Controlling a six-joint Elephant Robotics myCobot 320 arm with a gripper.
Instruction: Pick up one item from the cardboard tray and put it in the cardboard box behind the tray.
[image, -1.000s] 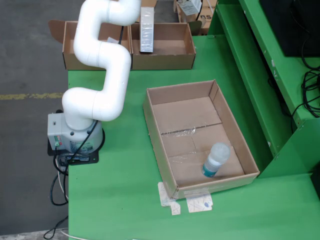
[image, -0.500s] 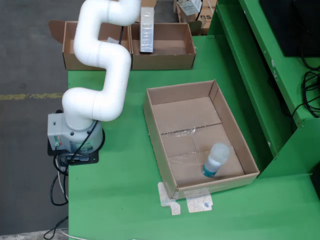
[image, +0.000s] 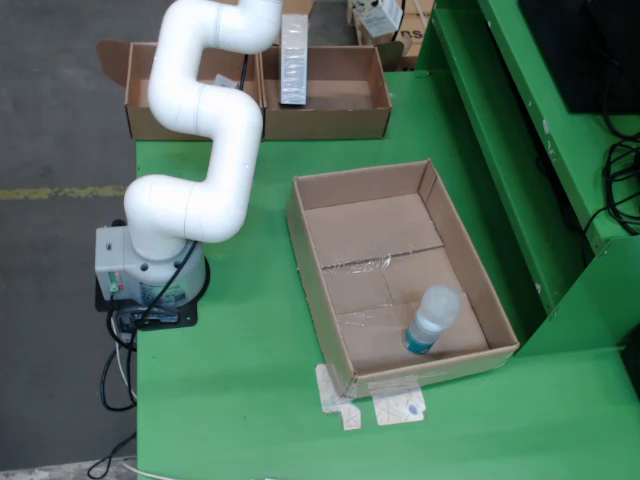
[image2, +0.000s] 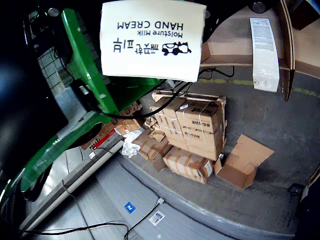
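A white carton printed "Moisture Milk HAND CREAM" (image2: 152, 40) hangs upside down close to the lens in the view that rides on the gripper. The view from above shows the same hand cream carton (image: 380, 14) in the air at the top edge, beyond the table's back. My gripper is shut on it, with its fingers outside both views. The white arm (image: 205, 110) reaches toward the back. On the table the cardboard tray (image: 310, 260) holds a clear bottle with blue liquid (image: 431, 320). Behind it, a cardboard box (image: 330, 120) contains a long white carton (image: 293, 60).
A second open cardboard box (image: 140, 115) stands left of the first, partly behind the arm. Green frame rails (image: 500, 130) run along the right. Below the gripper, the riding view shows stacked cartons (image2: 192, 132) on a grey floor.
The hand cream carton has shifted slightly right and down at the top edge of the view from above. The bottle and tray have not moved.
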